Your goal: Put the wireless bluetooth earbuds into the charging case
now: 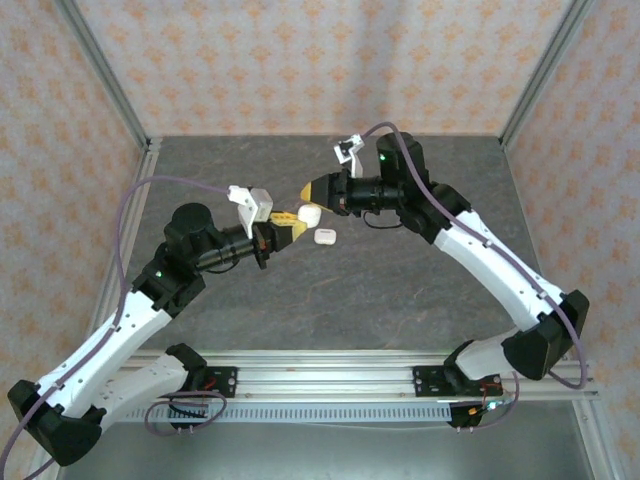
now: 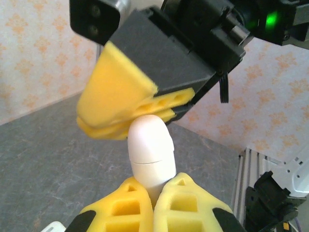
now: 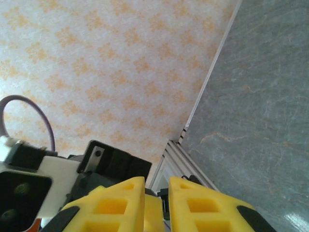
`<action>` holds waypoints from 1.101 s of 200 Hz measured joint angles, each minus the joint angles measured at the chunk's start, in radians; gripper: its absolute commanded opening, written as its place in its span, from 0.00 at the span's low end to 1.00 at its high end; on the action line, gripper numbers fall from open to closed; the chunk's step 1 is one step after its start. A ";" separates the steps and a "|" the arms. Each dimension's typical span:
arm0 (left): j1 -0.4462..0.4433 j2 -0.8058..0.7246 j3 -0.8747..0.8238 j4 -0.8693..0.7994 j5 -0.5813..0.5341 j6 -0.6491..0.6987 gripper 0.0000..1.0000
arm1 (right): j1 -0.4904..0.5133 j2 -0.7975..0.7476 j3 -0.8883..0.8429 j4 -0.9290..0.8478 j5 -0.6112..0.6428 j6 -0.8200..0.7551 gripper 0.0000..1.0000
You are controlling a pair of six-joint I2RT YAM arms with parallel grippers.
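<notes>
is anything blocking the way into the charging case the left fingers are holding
Yes, its own lid: the charging case in the left fingers looks closed, its seam unbroken. The right fingers sit at the lid's top; whether they grip it is unclear.

The rounded plastic case [image 2: 150,154] is glossy white. The worktop [image 1: 400,290] is dark grey, faintly marbled. The walls [image 1: 300,60] are cream with a repeating orange floral motif.

Counter [image 1: 400,290]: grey stone-look top, matt, faint pale veining. White case [image 2: 150,152]: smooth plastic w/ soft sheen, fine seam round it. Left pincer [image 2: 154,203] & right pincer [image 3: 157,191]: yellow plastic fingers, matt, slightly grainy, moulded pockets. Arm shells [image 1: 490,255]: white glossy plastic, joints black & matt. Rail [image 1: 330,375]: bare aluminium, ribbed. Walls [image 1: 300,60]: matt, patterned, paper-like
</notes>
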 measured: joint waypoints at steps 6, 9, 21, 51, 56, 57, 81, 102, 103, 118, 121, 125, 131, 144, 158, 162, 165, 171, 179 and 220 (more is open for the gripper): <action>0.000 0.000 0.000 0.001 -0.004 -0.004 0.00 | -0.001 -0.006 -0.004 0.003 -0.001 -0.002 0.21; 0.000 0.000 0.000 0.001 -0.005 -0.007 0.00 | -0.001 -0.009 -0.006 0.005 -0.001 -0.003 0.21; 0.000 0.000 0.000 0.001 -0.007 -0.018 0.00 | -0.002 -0.014 -0.013 0.015 0.000 -0.007 0.21; 0.000 0.000 0.000 0.000 -0.011 -0.037 0.00 | -0.002 -0.016 -0.026 0.023 0.001 -0.020 0.21; 0.000 0.000 0.000 0.000 -0.013 -0.043 0.00 | -0.002 -0.016 -0.027 0.023 0.002 -0.026 0.21; 0.000 0.000 0.000 0.000 -0.013 -0.044 0.00 | -0.002 -0.016 -0.027 0.023 0.002 -0.026 0.21; 0.001 0.007 0.000 0.000 -0.021 -0.055 0.00 | -0.002 -0.018 -0.028 0.002 0.025 -0.062 0.35; 0.010 0.023 -0.004 0.000 -0.040 -0.066 0.00 | -0.002 -0.027 -0.028 -0.045 0.083 -0.098 0.45; 0.011 0.024 -0.005 0.000 -0.040 -0.067 0.00 | -0.002 -0.027 -0.028 -0.047 0.085 -0.099 0.46; 0.023 0.028 -0.030 0.006 -0.062 -0.074 0.00 | -0.003 -0.046 -0.028 -0.095 0.154 -0.117 0.53; 0.026 0.028 -0.037 0.006 -0.067 -0.074 0.00 | -0.005 -0.052 -0.029 -0.106 0.176 -0.129 0.54; 0.029 0.028 -0.046 0.006 -0.072 -0.075 0.00 | -0.006 -0.060 -0.029 -0.118 0.198 -0.130 0.55; 0.032 0.030 -0.061 0.004 -0.085 -0.077 0.00 | -0.010 -0.075 -0.033 -0.133 0.236 -0.139 0.57; 0.034 0.040 -0.094 -0.002 -0.104 -0.078 0.00 | -0.024 -0.122 -0.055 -0.165 0.352 -0.159 0.64; 0.034 0.053 -0.140 -0.005 -0.122 -0.079 0.00 | -0.043 -0.193 -0.108 -0.187 0.498 -0.179 0.73; 0.034 0.059 -0.158 -0.005 -0.130 -0.080 0.00 | -0.048 -0.216 -0.129 -0.190 0.542 -0.191 0.75; 0.034 0.064 -0.170 -0.006 -0.135 -0.081 0.00 | -0.050 -0.232 -0.146 -0.191 0.573 -0.190 0.78; 0.034 0.073 -0.194 -0.005 -0.141 -0.081 0.00 | -0.055 -0.267 -0.185 -0.190 0.637 -0.204 0.81; 0.034 0.090 -0.223 -0.006 -0.149 -0.082 0.00 | -0.059 -0.309 -0.239 -0.188 0.717 -0.217 0.85; 0.034 0.285 -0.314 0.037 -0.164 -0.121 0.00 | -0.080 -0.409 -0.497 -0.172 1.046 -0.302 0.99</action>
